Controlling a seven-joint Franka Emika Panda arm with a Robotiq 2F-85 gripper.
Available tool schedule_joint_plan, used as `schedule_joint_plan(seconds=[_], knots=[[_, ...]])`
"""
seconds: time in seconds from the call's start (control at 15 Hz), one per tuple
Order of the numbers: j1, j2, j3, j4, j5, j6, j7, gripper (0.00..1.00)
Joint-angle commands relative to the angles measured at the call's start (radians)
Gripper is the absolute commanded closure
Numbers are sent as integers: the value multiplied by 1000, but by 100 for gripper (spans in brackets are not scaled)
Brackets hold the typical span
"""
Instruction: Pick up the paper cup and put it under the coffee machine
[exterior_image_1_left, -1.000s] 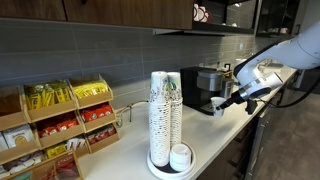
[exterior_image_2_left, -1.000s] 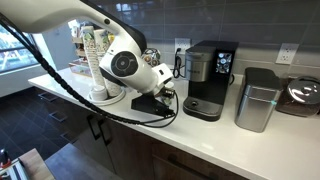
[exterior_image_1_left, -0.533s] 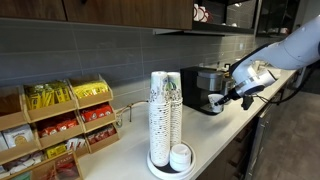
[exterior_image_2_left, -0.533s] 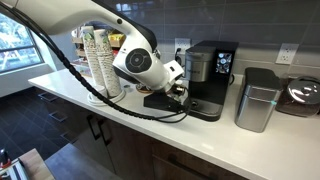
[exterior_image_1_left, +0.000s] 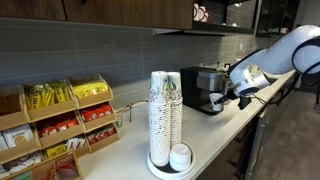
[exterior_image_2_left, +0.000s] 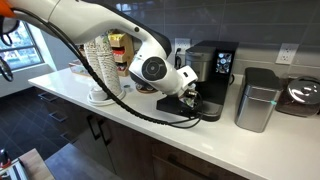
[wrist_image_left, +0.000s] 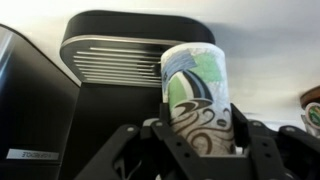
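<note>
In the wrist view my gripper (wrist_image_left: 200, 135) is shut on the paper cup (wrist_image_left: 195, 90), a white cup with a green, blue and black swirl print, held upright. Right behind it is the coffee machine (wrist_image_left: 115, 60), black with a ribbed drip grate. In both exterior views the gripper (exterior_image_1_left: 222, 98) (exterior_image_2_left: 192, 92) is at the front of the boxy black coffee machine (exterior_image_1_left: 205, 82) (exterior_image_2_left: 212, 70), just above the counter. The cup itself is partly hidden by the hand in both exterior views.
Tall stacks of nested cups (exterior_image_1_left: 165, 112) (exterior_image_2_left: 100, 62) stand on a round tray with a short upturned cup (exterior_image_1_left: 181, 156). A rack of snack packets (exterior_image_1_left: 60, 125) stands at the counter's far end. A silver bin (exterior_image_2_left: 257, 98) stands beside the machine. The arm's cable loops over the counter edge.
The arm has moved along the counter toward the coffee machine with the cup in the gripper. The hand now sits right at the machine's front.
</note>
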Motion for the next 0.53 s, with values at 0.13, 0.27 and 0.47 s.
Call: schedule_joint_plan(seconds=[0.13, 0.27, 0.47], knots=[[-49, 118, 17, 139, 137, -54, -41, 42], [-54, 143, 20, 166, 164, -62, -45, 34], [-57, 165, 21, 186, 182, -75, -46, 6]])
